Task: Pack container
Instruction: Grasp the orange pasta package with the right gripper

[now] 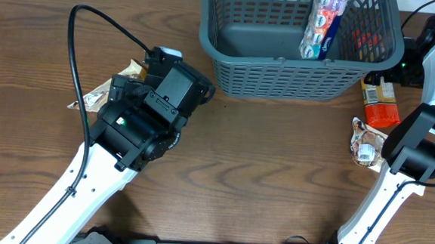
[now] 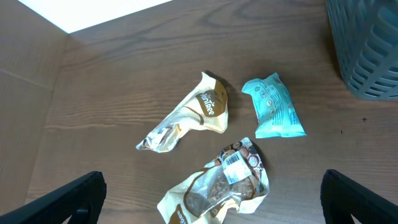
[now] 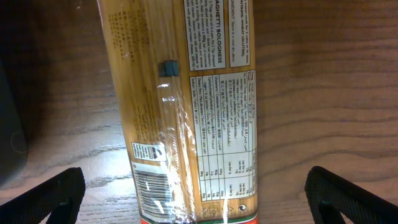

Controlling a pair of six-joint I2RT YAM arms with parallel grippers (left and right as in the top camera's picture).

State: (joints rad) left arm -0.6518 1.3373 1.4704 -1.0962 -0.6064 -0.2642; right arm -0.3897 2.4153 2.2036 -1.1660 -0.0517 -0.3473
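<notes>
The container, a dark blue-grey slotted basket (image 1: 296, 78), stands at the back centre and holds a tall colourful packet (image 1: 326, 23). Its corner shows in the left wrist view (image 2: 367, 50). My left gripper (image 2: 211, 202) is open, hovering over a clear cream snack packet with a barcode (image 2: 217, 186). A cream-brown packet (image 2: 186, 118) and a teal packet (image 2: 273, 107) lie just beyond it. My right gripper (image 3: 199, 208) is open above a spaghetti packet (image 3: 186, 112), which straddles the gap between the fingers. The spaghetti packet (image 1: 377, 101) lies right of the basket.
A crumpled cream snack packet (image 1: 366, 142) lies on the wooden table in front of the spaghetti, close to the right arm's elbow (image 1: 420, 149). The left arm (image 1: 150, 110) covers most of the left packets from overhead. A black cable (image 1: 77, 68) loops at the left.
</notes>
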